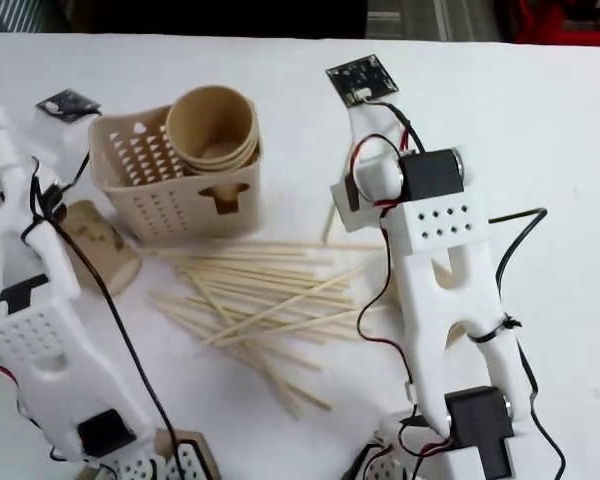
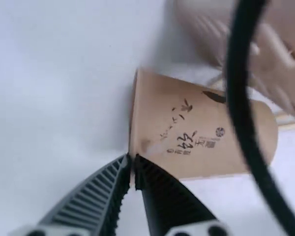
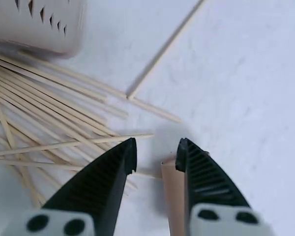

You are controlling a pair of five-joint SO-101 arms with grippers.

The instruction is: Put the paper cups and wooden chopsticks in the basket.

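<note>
**Left gripper point(image 2: 132, 164) pinches paper cup point(image 2: 196, 132) rim**

Its fingers are closed on the rim; the cup lies on its side on the counter point(image 1: 560, 120) beside the basket point(image 1: 150, 200). Right gripper point(image 3: 155, 155) hangs, fingers apart and holding nothing, over the scattered wooden chopsticks point(image 1: 260, 300).

White table point(image 1: 565, 120): basket point(image 1: 165, 200) upright; chopsticks point(image 1: 260, 300) heaped in front; paper cup point(image 1: 100, 248) on its side beside it.
</note>
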